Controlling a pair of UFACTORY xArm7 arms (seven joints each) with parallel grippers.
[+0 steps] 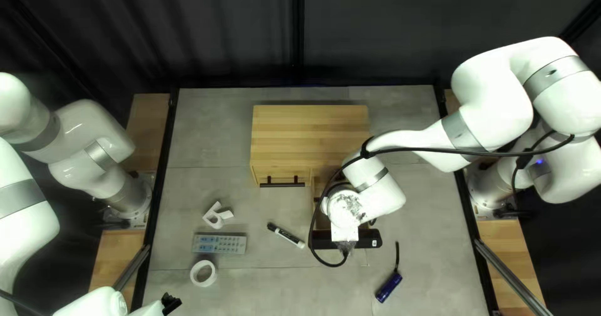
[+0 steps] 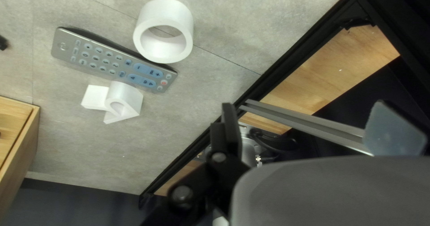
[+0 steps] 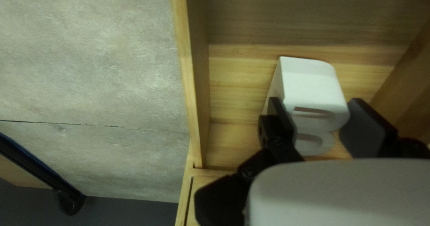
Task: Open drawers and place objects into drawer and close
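Where drawer stands open, white block inside.

From my seat I can read no words or numbers, only make out small markings on the keys of the remote at the lower left of the top left view, and unreadable print on the marker near its lower middle.

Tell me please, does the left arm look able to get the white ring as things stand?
Probably yes: the left gripper is open and empty, and nothing covers the white ring; only the remote lies close beside it.
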